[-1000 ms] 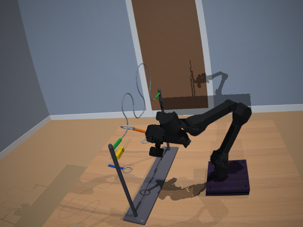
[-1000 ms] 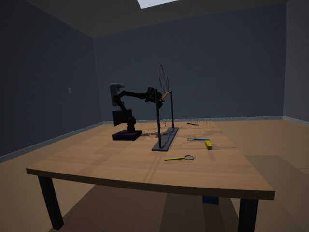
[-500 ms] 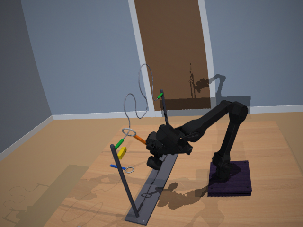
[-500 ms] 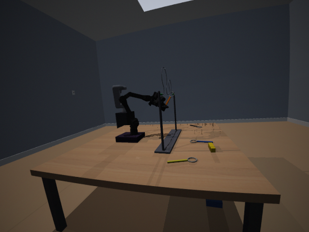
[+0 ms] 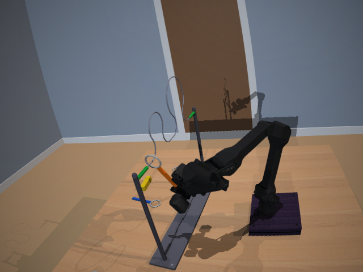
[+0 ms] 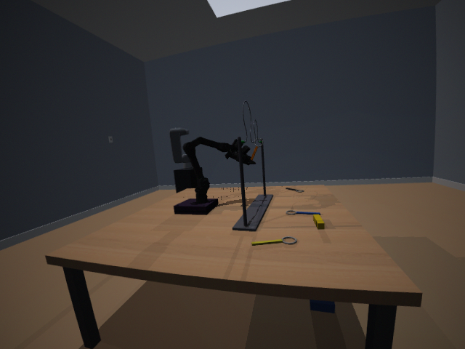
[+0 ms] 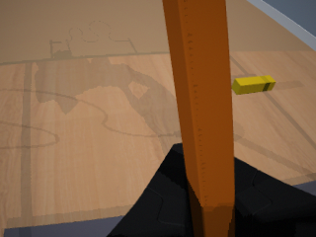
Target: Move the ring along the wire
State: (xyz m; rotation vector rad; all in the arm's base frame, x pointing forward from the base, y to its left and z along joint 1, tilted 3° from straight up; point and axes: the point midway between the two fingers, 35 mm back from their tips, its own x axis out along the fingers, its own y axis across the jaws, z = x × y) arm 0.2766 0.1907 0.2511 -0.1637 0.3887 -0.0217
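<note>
My gripper (image 5: 176, 187) (image 6: 251, 161) is shut on the orange handle (image 5: 166, 175) (image 6: 254, 153) (image 7: 207, 99), near its lower end. The handle slants up to the metal ring (image 5: 145, 160). The ring is around the grey wire (image 5: 167, 96), close to the inner end of the green part (image 5: 143, 172) next to the near post (image 5: 149, 216) in the top view. I cannot tell whether the ring touches the wire. The other green part (image 5: 191, 114) (image 6: 243, 142) is at the far post (image 5: 198, 134) (image 6: 242, 180). The fingertips are below the wire.
The base plate (image 5: 187, 222) joins both posts. On the table lie a yellow block (image 5: 145, 183) (image 6: 318, 221) (image 7: 252, 85), a blue-handled ring (image 5: 141, 200) (image 6: 308, 213), a yellow-handled ring (image 6: 267, 242) and a dark-handled ring (image 6: 292, 188).
</note>
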